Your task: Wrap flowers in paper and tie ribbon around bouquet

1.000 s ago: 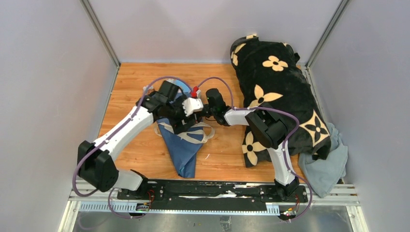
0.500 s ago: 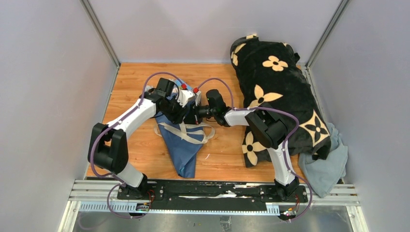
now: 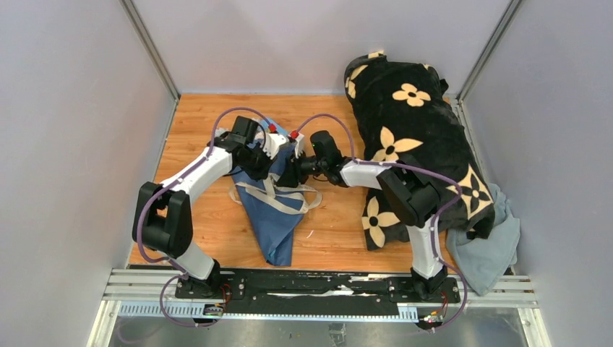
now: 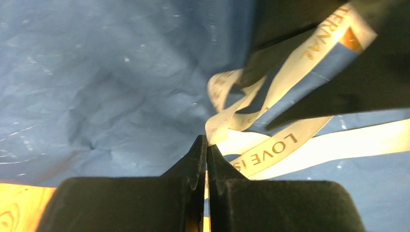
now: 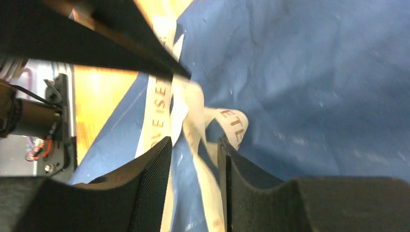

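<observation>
The ribbon (image 4: 275, 147), cream with printed lettering, lies in loose crossed loops over the navy paper (image 4: 96, 72) of the bouquet (image 3: 276, 224), which rests on the bench (image 3: 195, 130) between both arms. Tying is the step in hand. The left end effector (image 4: 207, 145) is pressed together, seemingly pinching a ribbon strand at its tip. The right end effector (image 5: 193, 142) stands parted, with a strand running loose between its fingers. Next, the right likely needs a fresh grip so the two can pull the knot snug.
</observation>
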Tool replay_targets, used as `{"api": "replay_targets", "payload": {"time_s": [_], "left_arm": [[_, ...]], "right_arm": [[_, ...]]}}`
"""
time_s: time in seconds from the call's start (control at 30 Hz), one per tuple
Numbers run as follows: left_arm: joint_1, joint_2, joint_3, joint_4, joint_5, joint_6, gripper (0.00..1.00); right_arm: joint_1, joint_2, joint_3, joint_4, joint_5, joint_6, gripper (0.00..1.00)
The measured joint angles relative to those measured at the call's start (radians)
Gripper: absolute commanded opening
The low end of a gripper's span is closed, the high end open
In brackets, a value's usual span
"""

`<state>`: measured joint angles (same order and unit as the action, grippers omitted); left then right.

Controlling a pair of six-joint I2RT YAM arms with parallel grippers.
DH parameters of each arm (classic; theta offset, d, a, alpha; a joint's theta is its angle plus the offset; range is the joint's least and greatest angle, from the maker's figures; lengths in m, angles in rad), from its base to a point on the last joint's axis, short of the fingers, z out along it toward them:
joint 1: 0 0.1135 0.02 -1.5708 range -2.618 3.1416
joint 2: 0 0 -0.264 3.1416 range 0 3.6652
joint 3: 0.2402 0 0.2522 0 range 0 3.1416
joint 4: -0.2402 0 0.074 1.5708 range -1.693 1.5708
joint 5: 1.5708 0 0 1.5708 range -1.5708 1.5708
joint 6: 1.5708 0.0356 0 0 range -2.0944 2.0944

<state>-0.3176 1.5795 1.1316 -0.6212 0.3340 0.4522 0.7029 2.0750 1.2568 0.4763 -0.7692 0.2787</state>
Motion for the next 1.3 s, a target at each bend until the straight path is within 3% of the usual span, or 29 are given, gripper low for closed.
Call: {"api": "replay_targets", "payload": {"time_s": [0.27, 0.5, 0.57, 0.67, 0.77, 0.93, 1.13, 1.23, 1.3], "left_arm": [[0.022, -0.012, -0.097, 0.076, -0.072, 0.002, 0.0], [0.022, -0.035, -0.117, 0.098, -0.096, -0.002, 0.0], [0.023, -0.056, -0.111, 0.098, -0.111, -0.007, 0.0], [0.031, -0.087, -0.077, 0.095, -0.134, -0.012, 0.0], [0.042, -0.143, -0.03, 0.092, -0.158, -0.01, 0.0], [0.048, -0.253, 0.058, 0.053, -0.198, 0.013, 0.0], [0.055, -0.285, 0.247, -0.129, -0.294, 0.084, 0.0], [0.055, -0.329, 0.253, -0.228, -0.338, 0.144, 0.0], [0.055, -0.38, 0.178, -0.293, -0.378, 0.199, 0.0]], "right_arm": [[0.019, -0.252, -0.115, -0.172, 0.134, -0.209, 0.48], [0.077, -0.275, -0.19, -0.251, 0.166, -0.307, 0.48], [0.079, -0.275, -0.193, -0.272, 0.175, -0.318, 0.43], [0.081, -0.274, -0.197, -0.279, 0.184, -0.33, 0.23], [0.086, -0.262, -0.198, -0.293, 0.196, -0.344, 0.14], [0.089, -0.236, -0.202, -0.328, 0.218, -0.364, 0.09], [0.089, -0.22, -0.201, -0.365, 0.23, -0.389, 0.02], [0.089, -0.22, -0.201, -0.371, 0.229, -0.396, 0.0], [0.089, -0.22, -0.201, -0.373, 0.228, -0.4, 0.0]]}}
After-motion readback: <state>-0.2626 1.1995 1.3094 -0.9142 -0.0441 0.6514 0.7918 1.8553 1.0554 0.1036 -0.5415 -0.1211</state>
